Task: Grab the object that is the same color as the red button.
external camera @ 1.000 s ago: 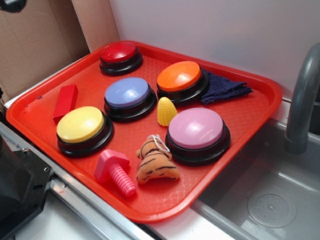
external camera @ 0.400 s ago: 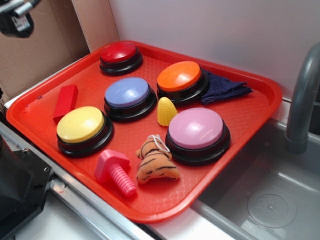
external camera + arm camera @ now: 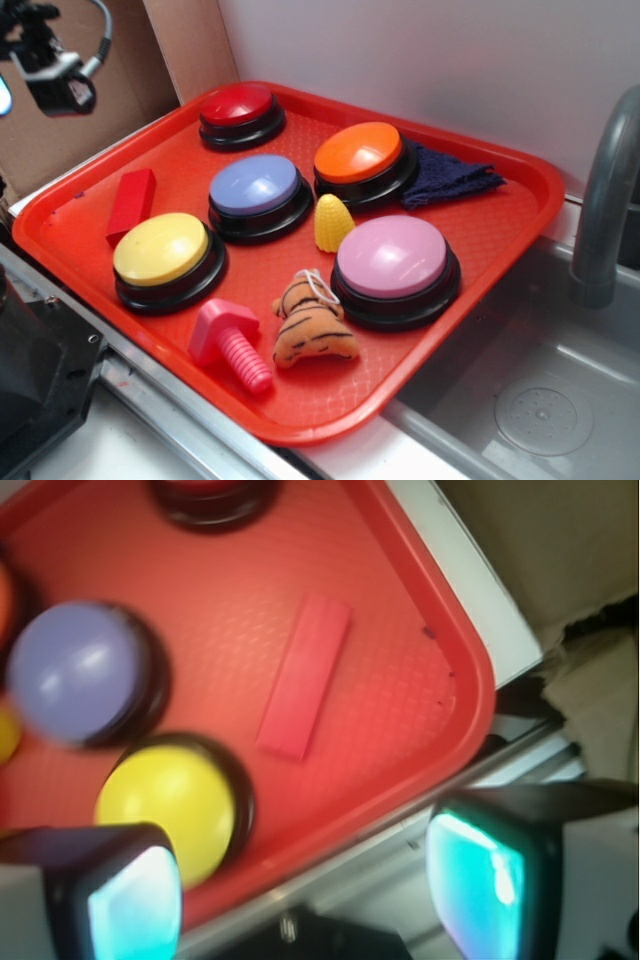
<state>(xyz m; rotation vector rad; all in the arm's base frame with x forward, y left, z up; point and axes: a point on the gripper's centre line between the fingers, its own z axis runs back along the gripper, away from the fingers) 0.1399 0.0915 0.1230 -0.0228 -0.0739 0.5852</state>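
Gripper [image 3: 300, 880] wide apart, nothing between its pads [image 3: 135, 905], high over the tray's [image 3: 500, 215] near-left corner. Below it in the wrist view, red block [image 3: 304, 674] flat on the tray, beside the yellow button [image 3: 165, 805], near the rim. Farther back, blue button [image 3: 254, 185], then red button [image 3: 237, 104] at the far edge.
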